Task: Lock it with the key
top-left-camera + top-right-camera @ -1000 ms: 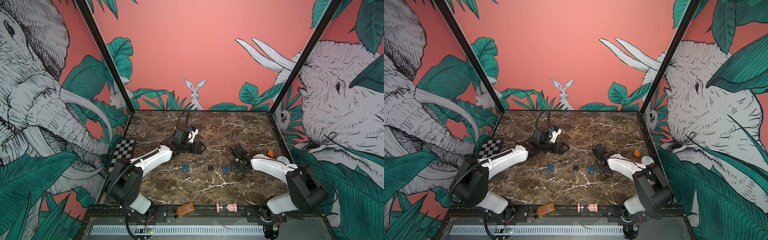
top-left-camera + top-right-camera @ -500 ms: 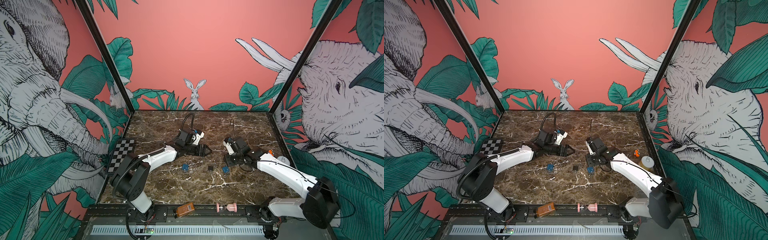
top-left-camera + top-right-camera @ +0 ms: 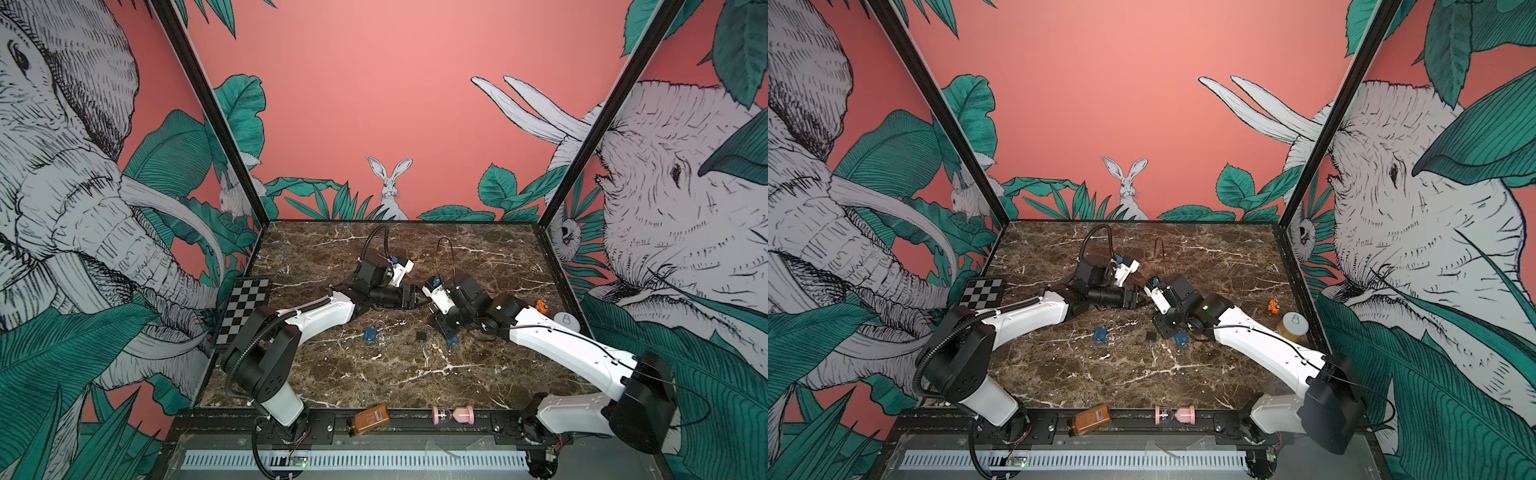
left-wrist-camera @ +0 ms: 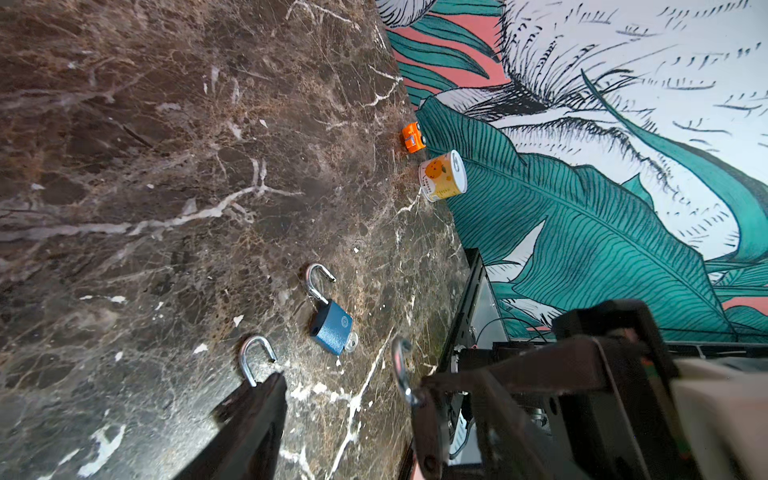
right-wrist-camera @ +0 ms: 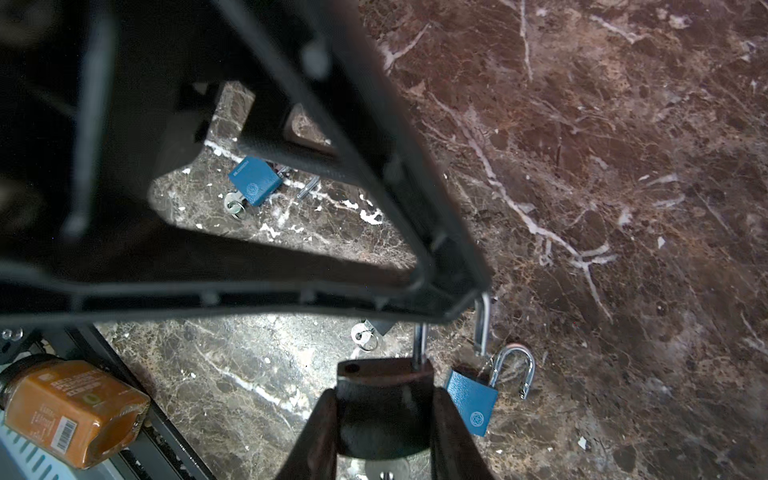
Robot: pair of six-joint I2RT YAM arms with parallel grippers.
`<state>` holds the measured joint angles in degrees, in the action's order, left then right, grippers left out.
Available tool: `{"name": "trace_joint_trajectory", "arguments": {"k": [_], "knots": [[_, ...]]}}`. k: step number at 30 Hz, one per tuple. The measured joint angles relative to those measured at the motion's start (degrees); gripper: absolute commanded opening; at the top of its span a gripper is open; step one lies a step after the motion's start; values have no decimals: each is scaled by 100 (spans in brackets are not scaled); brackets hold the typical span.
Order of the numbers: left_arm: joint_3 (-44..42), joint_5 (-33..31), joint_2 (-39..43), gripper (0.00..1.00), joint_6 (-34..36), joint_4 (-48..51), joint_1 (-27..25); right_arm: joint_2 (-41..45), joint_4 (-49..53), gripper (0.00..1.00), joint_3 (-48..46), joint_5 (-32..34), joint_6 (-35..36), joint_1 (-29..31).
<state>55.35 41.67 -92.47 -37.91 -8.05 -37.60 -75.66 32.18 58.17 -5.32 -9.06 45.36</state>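
Gripping a dark padlock [image 5: 382,369], right pincer [image 5: 384,399], shackle [image 5: 482,324] half hidden behind left pincer [image 3: 413,297], jaws apart, empty.

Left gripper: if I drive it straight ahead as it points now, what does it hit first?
Likely the dark padlock held in the right gripper, just ahead of the left gripper in both wrist views; height offset is unclear.

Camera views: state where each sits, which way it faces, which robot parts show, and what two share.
Top views: high in front, looking down at the table; left arm, right arm show.
Left wrist: on left arm, facing the right wall; one finger shows.
Right wrist: above the right gripper, looking down; it grips a dark padlock.
Shared: orange car, in left wrist and both top views.
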Motion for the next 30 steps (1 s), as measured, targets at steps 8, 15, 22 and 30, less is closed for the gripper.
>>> {"name": "trace_joint_trajectory", "arguments": {"k": [8, 15, 22, 30], "knots": [[0, 35, -96, 57, 20, 50, -107, -138, 33, 28, 179, 356, 55, 140], [24, 76, -229, 49, -24, 15, -125, -216, 142, 28, 223, 522, 92, 271], [70, 127, -424, 39, -278, -315, -127, -382, 157, 29, 264, 675, 103, 461], [59, 223, -525, 28, -474, -522, -125, -466, 131, 30, 264, 890, 118, 581]]}}
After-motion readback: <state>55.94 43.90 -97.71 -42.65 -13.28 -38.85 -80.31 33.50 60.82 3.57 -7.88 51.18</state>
